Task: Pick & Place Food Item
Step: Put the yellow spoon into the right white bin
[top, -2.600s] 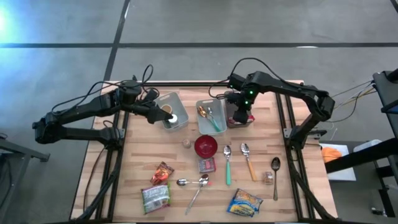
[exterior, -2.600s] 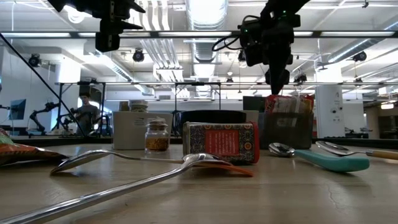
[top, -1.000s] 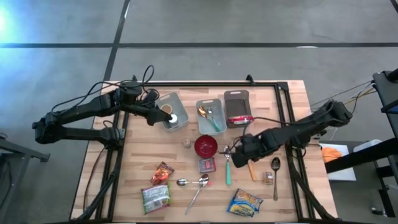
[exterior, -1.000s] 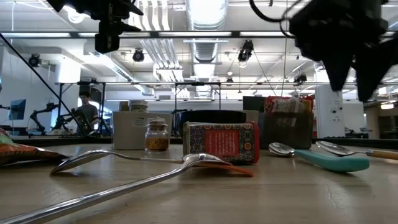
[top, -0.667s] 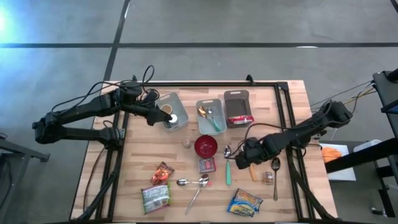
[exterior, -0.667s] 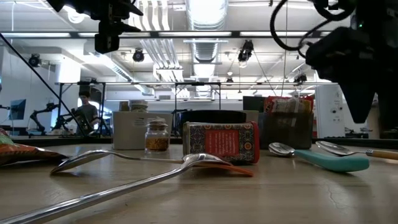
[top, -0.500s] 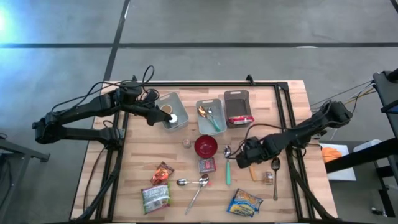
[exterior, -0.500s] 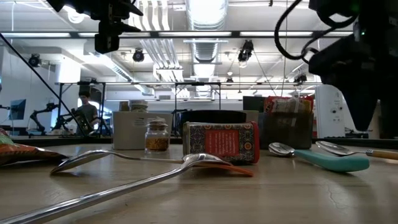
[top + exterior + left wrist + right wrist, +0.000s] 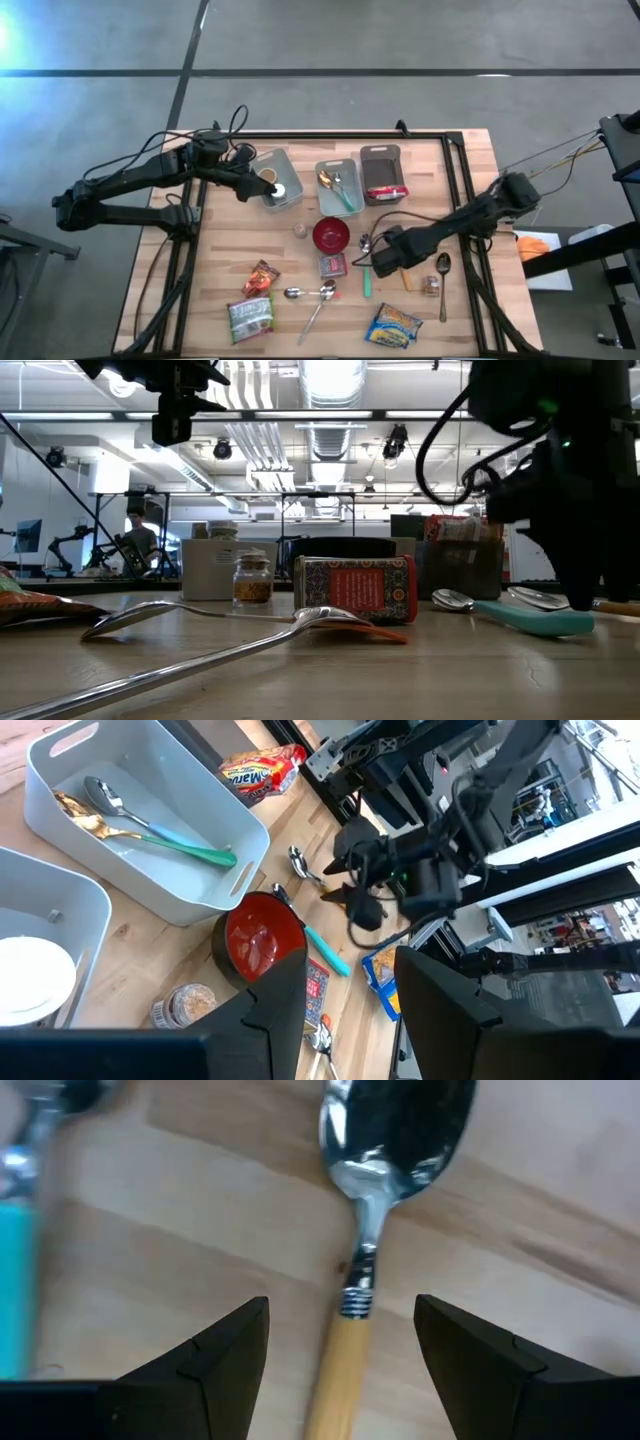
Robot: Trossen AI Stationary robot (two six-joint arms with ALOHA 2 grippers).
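Note:
My right gripper point(image 9: 385, 262) points down at the table, open, with its fingers either side of the neck of a wooden-handled spoon point(image 9: 352, 1270) that lies flat on the wood. It touches nothing. Food items lie around: a red snack packet point(image 9: 386, 191) in the dark bin point(image 9: 381, 155), a red tin point(image 9: 332, 264), a chip bag point(image 9: 260, 277), a green packet point(image 9: 250, 318) and a yellow-blue packet point(image 9: 393, 325). My left gripper point(image 9: 350, 982) hangs open above the left pale bin point(image 9: 286, 165), holding nothing.
A teal-handled spoon point(image 9: 366, 272) lies just left of my right gripper, and a red bowl point(image 9: 331, 235) stands beyond it. The middle pale bin point(image 9: 324, 170) holds spoons. A dark spoon point(image 9: 443, 268), a small jar point(image 9: 430, 285) and steel spoons point(image 9: 312, 293) lie nearby.
My right gripper has sunk toward the table and moved well toward the near edge, tipping until it points down over the wooden-handled spoon. Its fingers have stayed apart.

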